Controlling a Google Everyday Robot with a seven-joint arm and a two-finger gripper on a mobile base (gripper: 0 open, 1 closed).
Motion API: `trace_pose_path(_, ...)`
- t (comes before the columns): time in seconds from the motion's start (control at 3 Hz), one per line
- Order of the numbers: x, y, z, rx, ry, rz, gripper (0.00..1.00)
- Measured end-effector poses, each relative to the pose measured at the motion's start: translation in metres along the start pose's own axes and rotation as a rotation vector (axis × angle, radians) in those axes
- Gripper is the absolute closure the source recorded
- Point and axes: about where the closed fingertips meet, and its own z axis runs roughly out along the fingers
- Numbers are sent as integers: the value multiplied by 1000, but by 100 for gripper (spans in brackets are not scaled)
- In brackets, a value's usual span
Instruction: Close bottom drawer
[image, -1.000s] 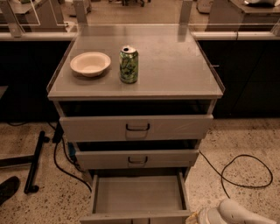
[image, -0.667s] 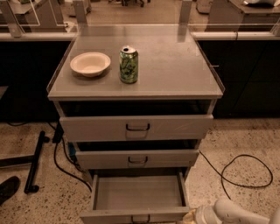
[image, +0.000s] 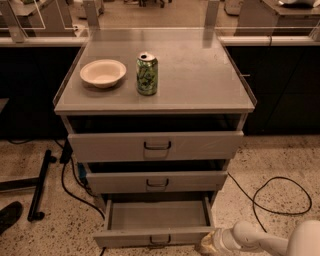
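The bottom drawer is the lowest and slimmest of three grey drawers in the cabinet. It stands pulled far out, showing its shallow bare tray and a small dark loop handle at the centre of its front. My gripper is at the bottom right of the camera view, right against the right end of the drawer's front panel. The pale arm runs off to the lower right.
The middle drawer and the top drawer are each slightly out. On the cabinet top stand a white bowl and a green can. A black cable loops on the floor at right; a dark stand leg lies at left.
My gripper and arm have moved left to the drawer's right front corner. The bottom drawer's front sits a little further in than before.
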Motion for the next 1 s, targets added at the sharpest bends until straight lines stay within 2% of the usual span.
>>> trace_pose_path(0.33, -9, -19, 11, 45, 5, -12, 100)
trace_pose_path(1.0, -12, -53, 5, 165, 7, 17, 100)
